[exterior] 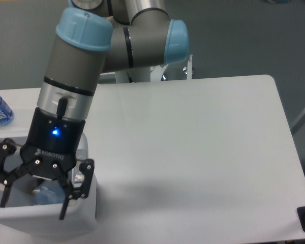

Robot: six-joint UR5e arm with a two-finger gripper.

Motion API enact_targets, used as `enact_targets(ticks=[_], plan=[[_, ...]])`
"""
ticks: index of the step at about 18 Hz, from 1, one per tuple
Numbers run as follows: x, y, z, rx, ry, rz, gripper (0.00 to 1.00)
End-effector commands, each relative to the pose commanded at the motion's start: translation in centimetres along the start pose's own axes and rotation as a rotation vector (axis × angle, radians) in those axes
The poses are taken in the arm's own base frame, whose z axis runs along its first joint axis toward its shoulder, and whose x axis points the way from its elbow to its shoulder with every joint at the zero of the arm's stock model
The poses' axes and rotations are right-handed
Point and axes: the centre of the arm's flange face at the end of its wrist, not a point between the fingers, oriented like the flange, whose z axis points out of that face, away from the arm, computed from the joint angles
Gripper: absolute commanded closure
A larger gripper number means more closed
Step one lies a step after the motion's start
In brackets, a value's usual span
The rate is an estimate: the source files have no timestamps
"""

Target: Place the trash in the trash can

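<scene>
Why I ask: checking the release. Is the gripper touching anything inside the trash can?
Cannot tell. The camera view shows the open gripper over the trash can, but the fingers overlap its contents, with no plain gap or contact.

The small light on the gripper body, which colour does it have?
Blue. The light glows on the black gripper body, in the fixed camera view.

I see cool, even overhead light, slightly soft focus throughout, and a faint arm shadow on the table (203,152) near its front edge.
</scene>
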Motion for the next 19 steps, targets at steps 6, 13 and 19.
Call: enact_targets(ticks=[6, 13, 19], plan=[[-9.3, -2.6, -6.6, 0.073, -0.216, -0.007, 0.00], [-16.2, 0.1, -14.8, -0.165, -0.627, 0.254, 0.00], [-18.7, 4.1, -16.1, -0.517, -0.639, 0.543, 0.00]])
